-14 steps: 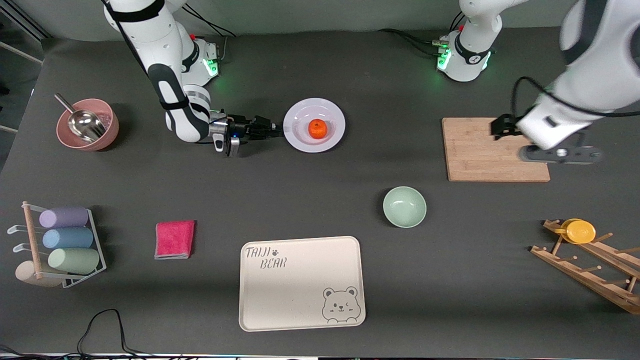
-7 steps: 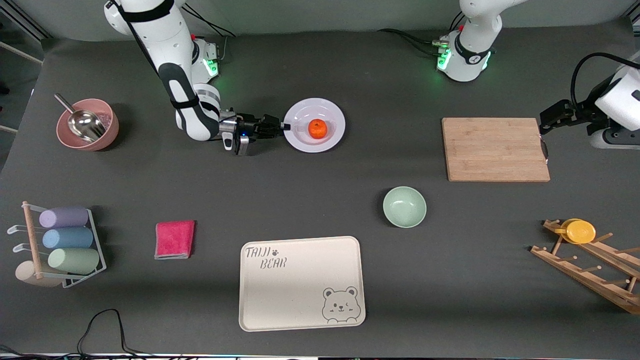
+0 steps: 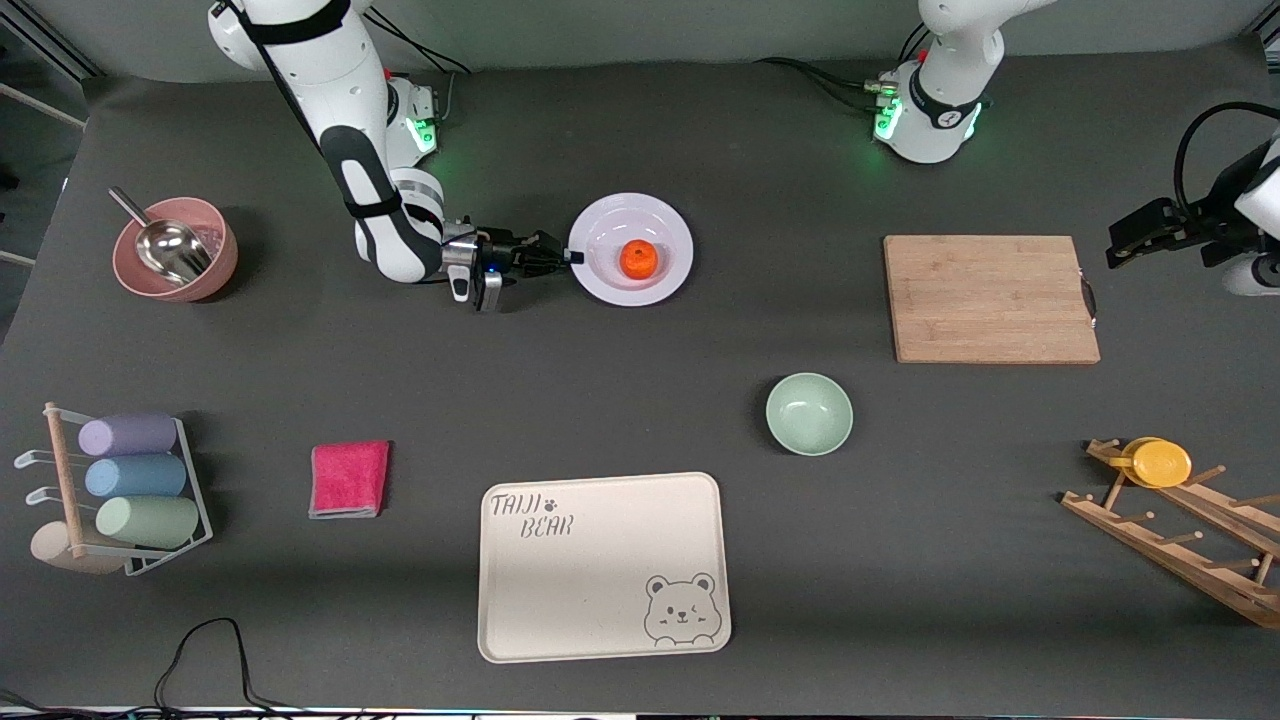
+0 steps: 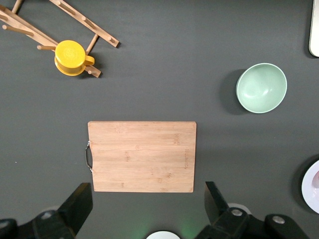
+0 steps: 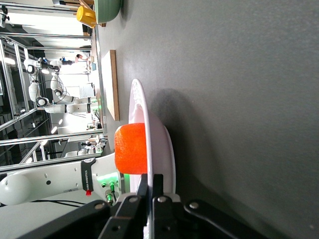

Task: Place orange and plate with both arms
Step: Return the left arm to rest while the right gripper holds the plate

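Centrally, the plate was seen on the dark table, roughly midway between the two arm bases, with the orange resting in its well. The right gripper was positioned low at the plate's edge toward the right arm's end of the table, its jaws clamped together on the plate's rim; in the right wrist view the closed fingers were shown pinching that rim, with the orange just above them on the plate. The left gripper was held high in the air near the left arm's end of the table, its jaws spread wide apart and holding nothing; the wooden cutting board lay below it in the left wrist view. The cutting board was separated well from the plate. A mint-green bowl was placed nearer to the front camera than the plate, and a cream bear tray nearer still. A pink bowl containing a metal scoop was located toward the right arm's end of the table, with a red cloth and a rack of coloured cups nearer to the camera. A wooden rack bearing a yellow cup was seen toward the left arm's end.
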Motion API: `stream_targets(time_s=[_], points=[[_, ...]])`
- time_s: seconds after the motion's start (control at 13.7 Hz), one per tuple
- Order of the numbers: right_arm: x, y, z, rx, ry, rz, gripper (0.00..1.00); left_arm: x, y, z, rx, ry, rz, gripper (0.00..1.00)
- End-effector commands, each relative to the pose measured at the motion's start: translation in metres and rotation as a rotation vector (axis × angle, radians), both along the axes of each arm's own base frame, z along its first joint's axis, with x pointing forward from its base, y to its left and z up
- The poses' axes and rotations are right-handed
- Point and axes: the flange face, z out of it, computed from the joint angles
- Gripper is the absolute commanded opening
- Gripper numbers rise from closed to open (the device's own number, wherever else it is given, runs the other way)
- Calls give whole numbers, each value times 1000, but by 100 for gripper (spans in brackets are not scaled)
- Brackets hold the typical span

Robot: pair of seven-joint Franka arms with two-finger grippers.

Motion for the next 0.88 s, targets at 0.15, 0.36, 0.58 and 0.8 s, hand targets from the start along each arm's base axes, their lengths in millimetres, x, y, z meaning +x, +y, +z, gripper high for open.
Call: stream_targets(time_s=[0.15, 0.36, 0.58, 0.8], points=[[32, -1, 41, 80, -58, -62, 0, -5, -11, 7, 59, -3, -55, 100], [60, -15, 97, 126, -72, -47, 0, -4, -8, 8, 42, -16, -49, 100], [74, -22, 129, 154, -87, -61, 0, -1, -11, -5, 38, -20, -51, 100], [108, -18, 138, 162, -92, -85, 0, -1, -6, -9, 30, -23, -35, 100]])
